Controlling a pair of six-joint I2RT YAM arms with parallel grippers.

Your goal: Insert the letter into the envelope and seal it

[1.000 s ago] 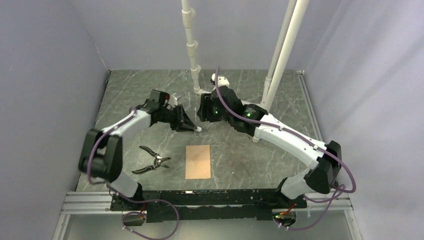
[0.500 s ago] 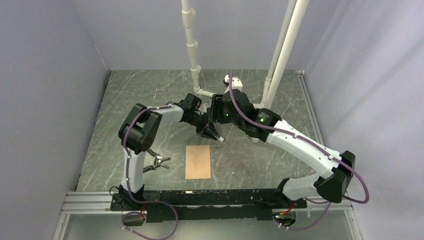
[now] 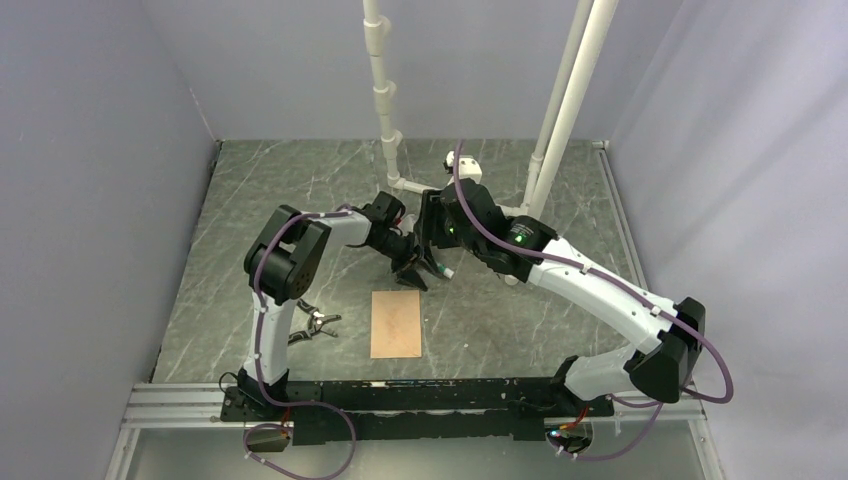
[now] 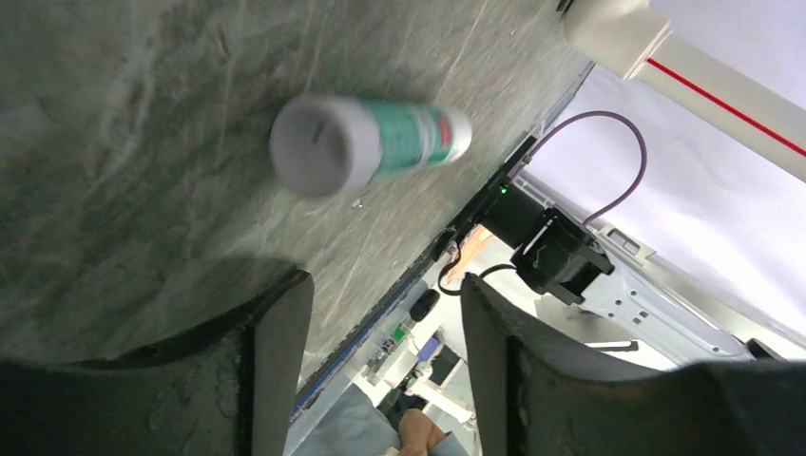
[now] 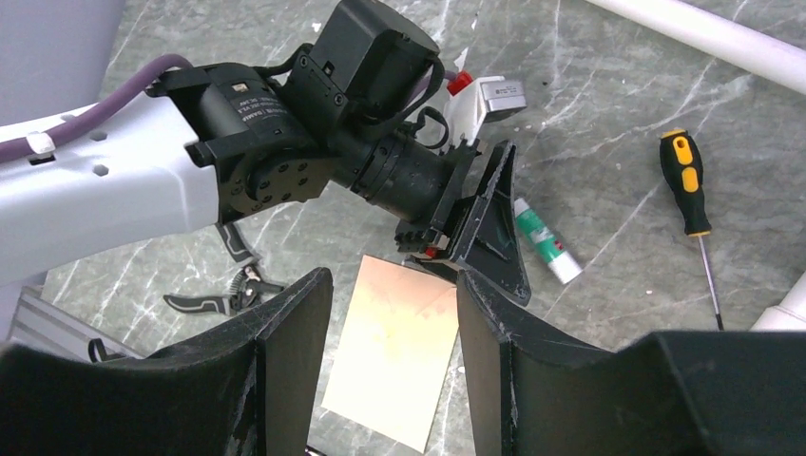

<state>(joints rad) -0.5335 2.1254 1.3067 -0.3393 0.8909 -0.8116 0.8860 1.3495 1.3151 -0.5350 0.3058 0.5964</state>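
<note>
The letter [image 3: 396,323] lies flat on the grey marbled table [image 3: 250,200], in the lower middle of the top view, with nothing touching it. Both arms reach in above it and their ends meet at the centre of that view. The left gripper [image 4: 380,304] has its fingers spread and holds nothing. In the left wrist view a glue stick [image 4: 371,142] lies on its side on the table beyond them, in the upper middle of the frame. The right gripper [image 5: 392,294] is also spread and empty. Between its fingers, the right wrist view shows the letter at the bottom centre. A pair of pliers [image 3: 305,330] lies left of the letter. A yellow-handled screwdriver [image 5: 686,185] lies at the right of the right wrist view.
</note>
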